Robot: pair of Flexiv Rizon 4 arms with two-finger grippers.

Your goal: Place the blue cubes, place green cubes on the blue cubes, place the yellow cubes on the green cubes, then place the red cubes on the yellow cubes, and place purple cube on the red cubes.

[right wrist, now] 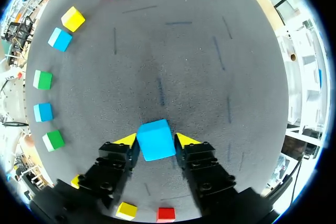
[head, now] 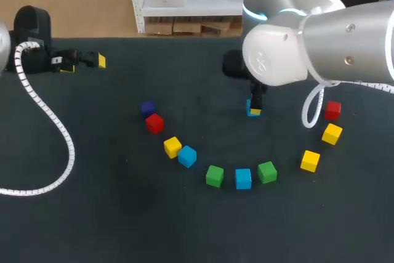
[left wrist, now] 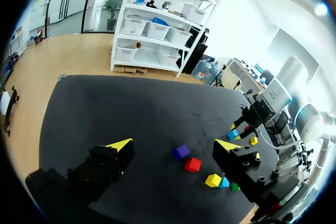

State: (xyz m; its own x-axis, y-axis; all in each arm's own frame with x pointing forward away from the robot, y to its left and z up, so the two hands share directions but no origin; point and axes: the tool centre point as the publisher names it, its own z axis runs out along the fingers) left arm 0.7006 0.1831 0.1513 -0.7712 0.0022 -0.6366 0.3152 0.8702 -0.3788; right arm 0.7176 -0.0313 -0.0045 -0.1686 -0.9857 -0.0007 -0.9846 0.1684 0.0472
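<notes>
My right gripper (right wrist: pixel 155 141) stands low over the table's middle right, with a blue cube (right wrist: pixel 155 135) resting on the mat between its fingers. The fingers sit close on either side with only slim gaps, so it is open. In the head view the same blue cube (head: pixel 253 111) shows under that gripper (head: pixel 254 106). My left gripper (head: pixel 85 64) is wide open and holds nothing at the far left, well away from the cubes. The other cubes form an arc: purple (head: pixel 147 108), red (head: pixel 154 122), yellow (head: pixel 172 146), blue (head: pixel 187 156), green (head: pixel 214 175), blue (head: pixel 243 178), green (head: pixel 267 172).
Two yellow cubes (head: pixel 310 160) (head: pixel 332 133) and a red cube (head: pixel 333 110) lie at the right, under my right arm. A white coiled cable (head: pixel 58 133) trails across the mat at the left.
</notes>
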